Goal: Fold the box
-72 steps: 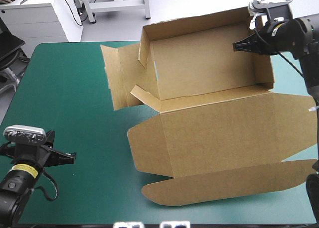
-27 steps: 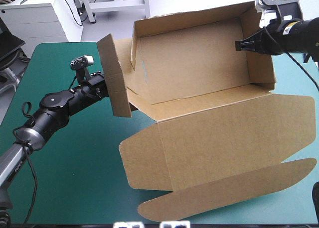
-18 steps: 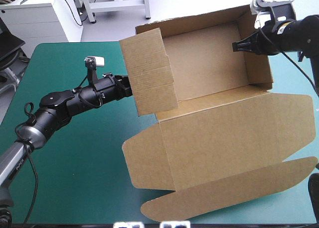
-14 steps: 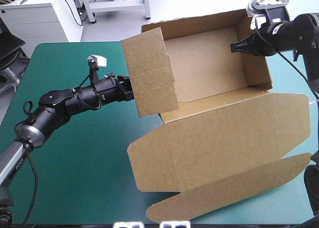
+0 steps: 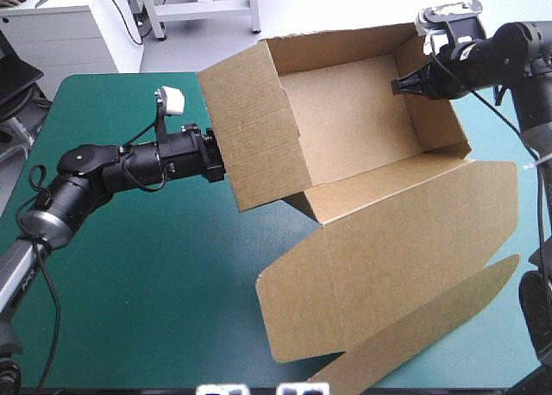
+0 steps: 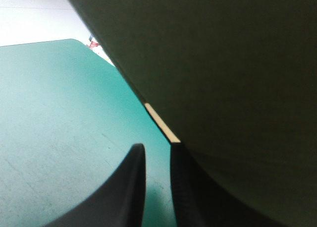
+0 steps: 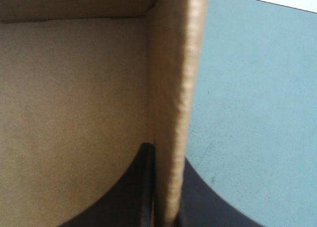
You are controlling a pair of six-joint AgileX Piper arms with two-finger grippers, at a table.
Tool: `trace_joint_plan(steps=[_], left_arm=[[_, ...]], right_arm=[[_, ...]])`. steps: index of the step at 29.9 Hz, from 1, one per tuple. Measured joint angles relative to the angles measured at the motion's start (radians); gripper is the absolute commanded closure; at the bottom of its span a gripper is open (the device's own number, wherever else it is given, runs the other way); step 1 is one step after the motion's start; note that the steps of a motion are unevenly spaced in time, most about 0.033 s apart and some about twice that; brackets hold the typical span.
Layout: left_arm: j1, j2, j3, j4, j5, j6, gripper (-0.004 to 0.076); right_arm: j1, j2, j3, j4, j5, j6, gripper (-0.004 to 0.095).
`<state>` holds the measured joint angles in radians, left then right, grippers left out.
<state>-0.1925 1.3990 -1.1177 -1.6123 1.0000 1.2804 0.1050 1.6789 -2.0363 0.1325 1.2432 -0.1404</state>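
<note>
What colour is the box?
The box is plain brown, clearest in the high view.

1 box (image 5: 345, 128); 2 claws: left claw (image 5: 216, 158), right claw (image 5: 398, 86); 1 teal-green cover (image 5: 129, 283).

The box (image 5: 345, 110) was matt brown corrugated board, faintly ribbed, fibrous at its cut edge. The desk's teal-green cover (image 5: 129, 266) looked smooth and matt. The black fingers (image 6: 130, 187) showed a slight sheen.
</note>
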Motion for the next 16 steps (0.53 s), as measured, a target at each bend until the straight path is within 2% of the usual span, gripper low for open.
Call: trace_joint_plan(steps=[3, 6, 9, 11, 16], left_arm=[[0.035, -0.001, -0.029, 0.018, 0.006, -0.058, 0.0562], [0.100, -0.002, -0.038, 0.059, -0.032, -0.168, 0.0638], [0.147, -0.011, -0.046, 0.111, -0.049, -0.243, 0.0731], [0.156, -0.016, -0.048, 0.137, -0.057, -0.263, 0.0732], [0.159, -0.018, -0.049, 0.151, -0.078, -0.273, 0.0732]], right_arm=[[0.000, 0.006, -0.001, 0.017, 0.000, 0.001, 0.0926], [0.000, 0.008, -0.001, 0.031, -0.001, 0.014, 0.0926], [0.001, 0.016, -0.001, -0.011, 0.000, 0.006, 0.0926], [0.001, 0.026, -0.001, -0.043, -0.001, -0.003, 0.0926], [0.001, 0.029, -0.001, -0.041, -0.010, -0.008, 0.0925]])
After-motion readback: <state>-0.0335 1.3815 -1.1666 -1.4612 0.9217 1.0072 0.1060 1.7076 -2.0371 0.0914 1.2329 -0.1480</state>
